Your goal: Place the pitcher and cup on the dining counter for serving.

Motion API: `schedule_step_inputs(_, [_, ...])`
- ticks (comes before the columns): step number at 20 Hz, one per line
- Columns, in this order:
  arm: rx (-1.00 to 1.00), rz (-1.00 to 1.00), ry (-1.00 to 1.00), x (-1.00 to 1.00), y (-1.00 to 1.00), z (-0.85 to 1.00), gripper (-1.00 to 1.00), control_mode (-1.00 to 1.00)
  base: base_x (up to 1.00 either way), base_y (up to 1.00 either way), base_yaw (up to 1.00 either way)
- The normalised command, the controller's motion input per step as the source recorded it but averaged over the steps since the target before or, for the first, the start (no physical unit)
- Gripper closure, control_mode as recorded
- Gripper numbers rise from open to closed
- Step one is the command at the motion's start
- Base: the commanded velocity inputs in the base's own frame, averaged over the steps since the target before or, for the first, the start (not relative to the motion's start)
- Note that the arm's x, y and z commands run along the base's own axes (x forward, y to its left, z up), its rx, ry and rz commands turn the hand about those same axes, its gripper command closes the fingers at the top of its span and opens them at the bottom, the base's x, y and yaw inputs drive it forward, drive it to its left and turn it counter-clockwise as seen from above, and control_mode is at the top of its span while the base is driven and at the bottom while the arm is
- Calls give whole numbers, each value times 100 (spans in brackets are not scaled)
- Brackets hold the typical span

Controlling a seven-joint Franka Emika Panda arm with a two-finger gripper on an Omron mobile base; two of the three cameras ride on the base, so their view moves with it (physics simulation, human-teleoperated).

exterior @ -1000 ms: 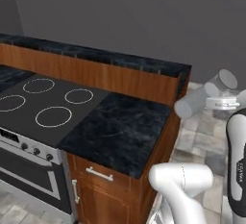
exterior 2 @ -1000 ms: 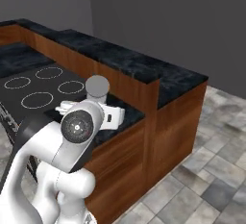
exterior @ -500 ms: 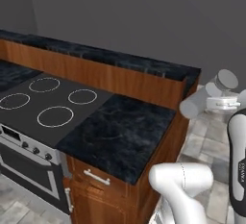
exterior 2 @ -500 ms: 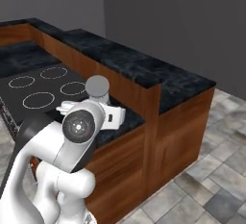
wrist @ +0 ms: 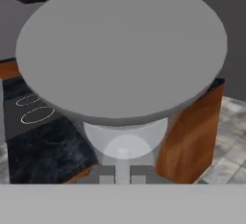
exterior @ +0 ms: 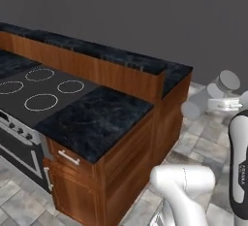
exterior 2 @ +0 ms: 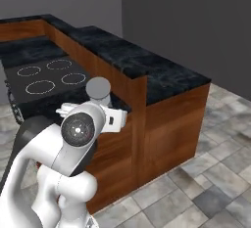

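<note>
A grey pitcher (exterior: 211,94) hangs tilted in the air past the right end of the counters, and my gripper (exterior: 222,105) is shut on it. In the right base view the pitcher (exterior 2: 98,89) sticks up just above the white hand and gripper (exterior 2: 119,118). Seen from the hand, the pitcher's round grey body (wrist: 120,50) looms over the closed fingertips of the gripper (wrist: 122,174). The dining counter (exterior: 123,59) is the raised black slab on a wood panel behind the cooktop; its end (exterior 2: 169,78) lies ahead of the hand. The cup is out of view.
A lower black worktop (exterior: 94,118) with cooktop rings (exterior: 41,101) and an oven front below sits in front of the dining counter. Its wooden cabinet corner (exterior 2: 139,139) stands close to my arm. Grey tiled floor (exterior 2: 211,173) spreads to the right.
Both base views have shifted: the base has driven along, bringing the right end of the counters further left in view. The gripper stays shut on the pitcher in the same pose.
</note>
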Motion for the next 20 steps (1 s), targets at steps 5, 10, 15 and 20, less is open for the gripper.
schedule_step_inputs(5, [0,0,0,0,0,0,100,100,48,-100,14])
schedule_step_inputs(10, [0,0,0,0,0,0,100,100,63,-100,14])
schedule_step_inputs(15, [0,0,0,0,0,0,100,100,59,-100,11])
schedule_step_inputs(20, [0,0,0,0,0,0,100,100,75,-100,21])
